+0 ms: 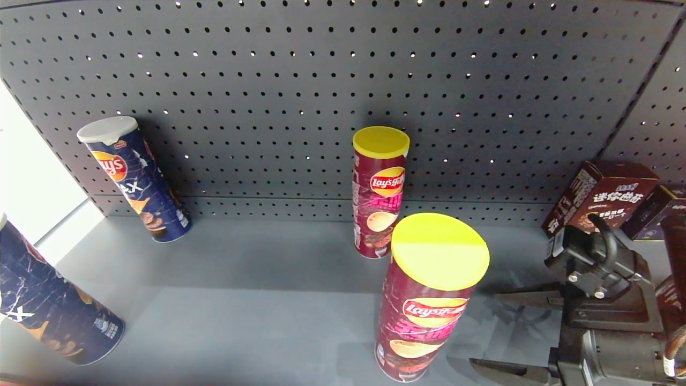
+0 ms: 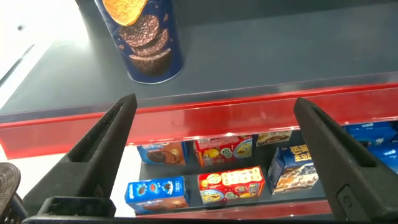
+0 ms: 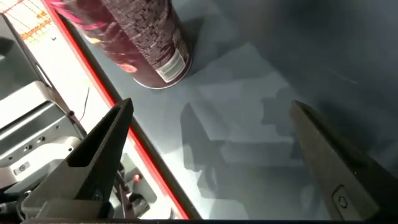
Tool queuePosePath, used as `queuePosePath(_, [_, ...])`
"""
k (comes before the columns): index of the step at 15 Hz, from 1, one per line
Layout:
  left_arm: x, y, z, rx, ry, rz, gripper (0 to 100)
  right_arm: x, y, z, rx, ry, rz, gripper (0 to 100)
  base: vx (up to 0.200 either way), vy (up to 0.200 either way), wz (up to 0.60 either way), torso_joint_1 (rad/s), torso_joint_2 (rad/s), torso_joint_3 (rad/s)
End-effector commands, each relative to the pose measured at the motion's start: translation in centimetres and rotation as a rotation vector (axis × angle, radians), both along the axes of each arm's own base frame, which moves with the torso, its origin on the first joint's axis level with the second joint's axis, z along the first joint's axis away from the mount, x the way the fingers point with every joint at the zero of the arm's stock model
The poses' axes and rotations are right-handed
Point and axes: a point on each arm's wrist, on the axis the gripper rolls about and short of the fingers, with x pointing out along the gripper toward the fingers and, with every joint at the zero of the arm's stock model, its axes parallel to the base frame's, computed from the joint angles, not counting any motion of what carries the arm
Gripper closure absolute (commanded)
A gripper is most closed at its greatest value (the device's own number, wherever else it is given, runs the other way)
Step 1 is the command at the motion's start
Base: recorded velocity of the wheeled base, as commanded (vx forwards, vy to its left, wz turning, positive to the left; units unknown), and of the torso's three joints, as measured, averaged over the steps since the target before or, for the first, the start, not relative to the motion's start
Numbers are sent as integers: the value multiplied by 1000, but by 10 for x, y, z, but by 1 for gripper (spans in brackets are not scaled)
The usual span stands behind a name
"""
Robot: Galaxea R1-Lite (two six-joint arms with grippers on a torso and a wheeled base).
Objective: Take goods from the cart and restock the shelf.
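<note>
At the front edge of the shelf point(image 1: 241, 300), the nearer maroon canister point(image 1: 423, 321) stood upright just beside the right gripper point(image 1: 484, 329), fingers wide and empty, as on the left gripper point(image 2: 214, 106); judged light, stiff, slick-walled, best taken mid-body.

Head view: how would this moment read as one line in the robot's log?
right gripper open, empty, beside front maroon can | left gripper open, empty, at shelf front edge | rear maroon can standing farther back
</note>
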Motion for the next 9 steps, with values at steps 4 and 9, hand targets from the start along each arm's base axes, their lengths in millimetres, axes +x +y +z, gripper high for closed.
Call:
queuePosePath(4, [0, 0, 0, -6, 4, -1, 0, 10, 7, -6, -18, 21, -3, 0, 0, 0, 0, 0, 0, 0])
queuePosePath(9, [0, 0, 0, -6, 2, 2, 0, 21, 17, -4, -22, 23, -3, 0, 0, 0, 0, 0, 0, 0])
